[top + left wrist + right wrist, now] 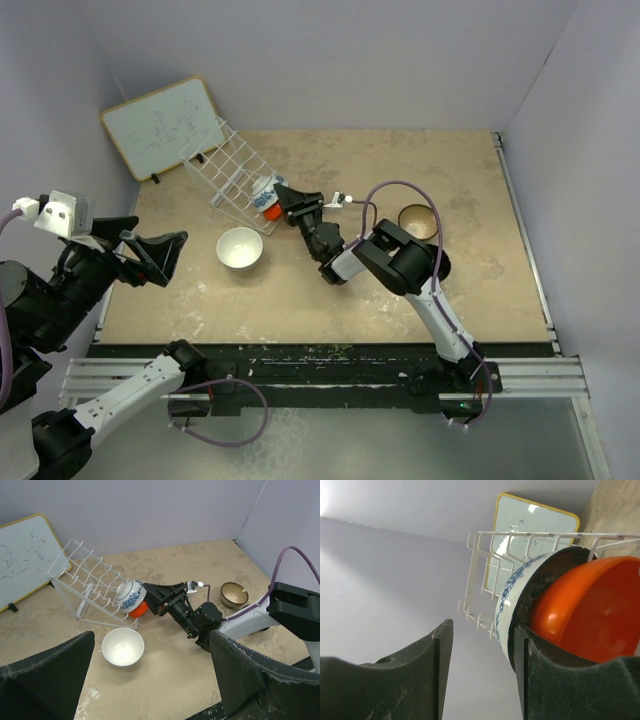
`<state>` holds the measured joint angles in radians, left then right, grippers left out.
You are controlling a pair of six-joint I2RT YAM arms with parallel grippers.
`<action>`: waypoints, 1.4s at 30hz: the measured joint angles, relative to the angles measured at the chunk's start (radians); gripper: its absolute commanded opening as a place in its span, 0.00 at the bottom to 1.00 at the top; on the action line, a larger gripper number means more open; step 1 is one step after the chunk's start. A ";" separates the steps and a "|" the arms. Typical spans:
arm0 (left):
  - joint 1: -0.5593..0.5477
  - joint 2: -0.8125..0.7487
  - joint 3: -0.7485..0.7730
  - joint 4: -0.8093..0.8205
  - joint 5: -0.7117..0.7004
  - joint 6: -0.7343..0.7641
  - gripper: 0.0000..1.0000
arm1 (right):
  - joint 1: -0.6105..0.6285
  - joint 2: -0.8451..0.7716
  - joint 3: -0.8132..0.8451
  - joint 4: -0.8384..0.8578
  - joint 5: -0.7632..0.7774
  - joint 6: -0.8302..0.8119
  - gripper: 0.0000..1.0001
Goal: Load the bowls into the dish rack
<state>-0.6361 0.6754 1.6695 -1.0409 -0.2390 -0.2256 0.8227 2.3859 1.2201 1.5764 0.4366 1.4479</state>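
The white wire dish rack (222,170) lies tipped at the back left; it also shows in the left wrist view (85,587). A blue-and-white bowl (263,187) and an orange-red bowl (268,210) lean at its near end. My right gripper (284,199) is open at these two bowls. In its wrist view the blue-and-white rim (506,605) sits between the jaws (482,627), close to the right finger, with the orange-red bowl (590,610) behind. A white bowl (240,248) stands upright on the table. My left gripper (172,255) is open and empty, left of it. The brown-inside bowl (418,221) stands to the right. I cannot make out the black bowl.
A wood-framed whiteboard (165,125) leans on the back left wall behind the rack. Purple walls enclose the table on three sides. The right arm's elbow (400,258) and purple cable arch over the table's middle, next to the brown-inside bowl.
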 measured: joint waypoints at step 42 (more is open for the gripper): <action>0.000 -0.021 -0.065 0.051 0.000 -0.030 0.99 | -0.019 -1.036 -0.410 -0.800 -0.043 -0.455 0.67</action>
<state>-0.6357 0.6548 1.6043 -0.9901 -0.2386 -0.2558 0.8040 1.3495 0.8104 0.7769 0.3931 0.9932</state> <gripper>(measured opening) 0.991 0.633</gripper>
